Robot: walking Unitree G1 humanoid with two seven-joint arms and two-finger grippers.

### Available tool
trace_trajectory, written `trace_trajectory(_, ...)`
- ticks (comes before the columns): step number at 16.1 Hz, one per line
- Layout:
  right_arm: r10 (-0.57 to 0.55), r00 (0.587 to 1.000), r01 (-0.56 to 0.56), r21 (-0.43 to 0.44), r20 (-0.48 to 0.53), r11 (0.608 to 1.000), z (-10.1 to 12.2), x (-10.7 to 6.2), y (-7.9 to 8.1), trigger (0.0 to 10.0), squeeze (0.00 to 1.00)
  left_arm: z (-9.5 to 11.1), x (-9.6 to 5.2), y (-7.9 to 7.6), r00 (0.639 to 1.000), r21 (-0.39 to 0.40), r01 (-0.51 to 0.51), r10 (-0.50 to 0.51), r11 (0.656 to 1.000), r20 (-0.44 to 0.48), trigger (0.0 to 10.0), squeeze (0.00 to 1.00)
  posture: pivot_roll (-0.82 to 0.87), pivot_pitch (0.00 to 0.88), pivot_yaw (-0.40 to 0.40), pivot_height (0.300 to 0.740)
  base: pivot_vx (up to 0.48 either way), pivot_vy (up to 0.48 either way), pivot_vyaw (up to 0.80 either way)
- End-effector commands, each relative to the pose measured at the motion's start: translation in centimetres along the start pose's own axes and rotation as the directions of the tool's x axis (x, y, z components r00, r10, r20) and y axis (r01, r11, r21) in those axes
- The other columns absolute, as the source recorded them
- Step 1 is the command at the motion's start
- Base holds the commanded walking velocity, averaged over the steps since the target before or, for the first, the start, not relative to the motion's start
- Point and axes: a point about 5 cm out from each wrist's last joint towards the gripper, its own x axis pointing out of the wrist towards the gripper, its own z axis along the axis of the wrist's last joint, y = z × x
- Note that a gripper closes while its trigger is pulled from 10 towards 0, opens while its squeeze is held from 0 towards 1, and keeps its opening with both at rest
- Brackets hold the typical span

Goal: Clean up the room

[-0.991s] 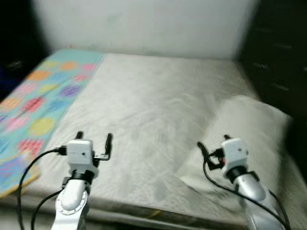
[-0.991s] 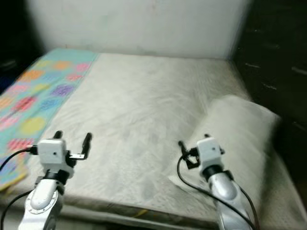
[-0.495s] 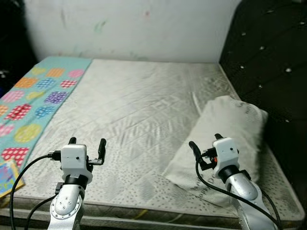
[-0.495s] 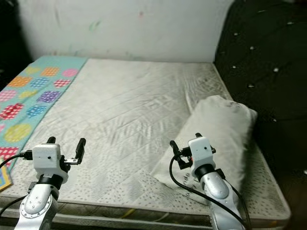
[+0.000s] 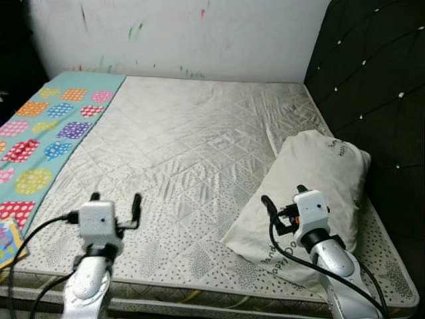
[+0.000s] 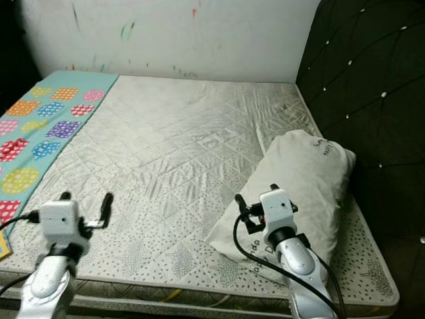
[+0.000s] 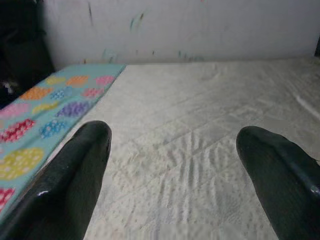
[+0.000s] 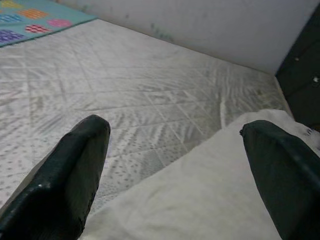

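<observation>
Hovering over mattress (image 5: 192, 153), left gripper (image 5: 114, 199), right gripper (image 5: 282, 197) above pillow (image 5: 319, 166) (both spread)

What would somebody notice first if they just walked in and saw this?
Probably the big bare mattress that runs from the white wall to the robot. A white pillow lies at its right edge beside the dark tufted headboard. A turquoise blanket with coloured dots runs along the left side. The left gripper and right gripper are both open, the right one over the pillow.
</observation>
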Motion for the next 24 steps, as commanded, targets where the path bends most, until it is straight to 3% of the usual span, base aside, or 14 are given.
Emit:
trace_trajectory(1,-0.04,0.999,0.04,0.01,-0.01,0.999,0.1,-0.1,-1.0,10.0,0.0,0.2,-0.3,0.6,1.0,-0.007,-0.006,0.006,1.0,-0.006,10.0,0.0,-0.13,0.0,-0.004,0.74,0.0,0.0,0.0)
trace_trajectory(4,-0.096,0.995,0.096,0.002,-0.038,0.995,-0.4,-1.1,-2.7,10.0,0.0,0.0,-1.5,2.0,0.999,0.006,-0.024,0.024,1.0,-0.023,10.0,0.0,-0.12,0.0,-0.012,0.74,0.0,0.0,0.0)
trace_trajectory(8,-0.104,0.994,0.104,-0.001,-0.04,0.995,-0.3,-0.8,-2.8,10.0,0.0,0.1,-1.3,1.5,1.0,0.003,-0.015,0.015,1.0,-0.021,10.0,0.0,-0.12,0.0,-0.014,0.74,0.0,0.0,0.0)
trace_trajectory(24,-0.131,0.991,0.131,-0.007,-0.04,0.991,-0.3,-0.3,-2.8,10.0,0.0,0.5,-0.8,0.9,1.0,0.007,0.006,-0.006,1.0,0.005,10.0,0.0,-0.12,0.0,-0.012,0.74,0.0,0.0,-0.8)
